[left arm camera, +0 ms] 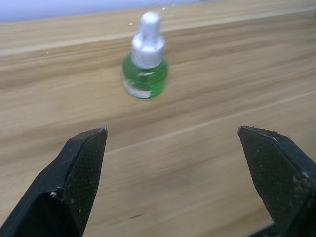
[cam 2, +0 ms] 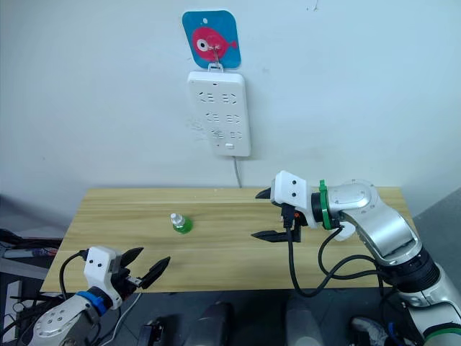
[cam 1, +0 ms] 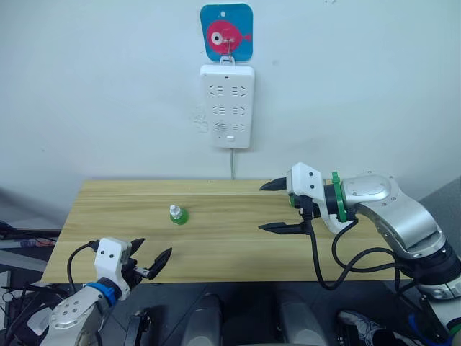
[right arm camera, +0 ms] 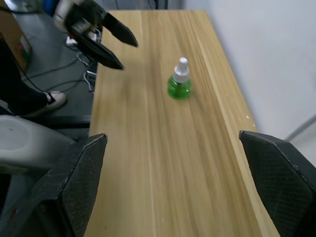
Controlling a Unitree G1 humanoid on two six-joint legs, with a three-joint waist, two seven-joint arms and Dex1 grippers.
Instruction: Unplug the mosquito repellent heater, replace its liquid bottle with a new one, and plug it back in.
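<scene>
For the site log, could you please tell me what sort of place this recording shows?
Probably an indoor test or lab corner: a plain wooden table against a white wall, a white power strip hung from a fish-picture hook, and loose cables on the floor.

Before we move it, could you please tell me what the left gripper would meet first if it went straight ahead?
Probably the small green liquid bottle with a white cap, standing slightly off-centre between its open fingers.

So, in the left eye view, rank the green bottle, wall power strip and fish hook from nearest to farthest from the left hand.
1. Green bottle, upright on the table, ahead of the left hand.
2. Power strip, on the wall beyond the table.
3. Fish hook, just above the strip.
</scene>
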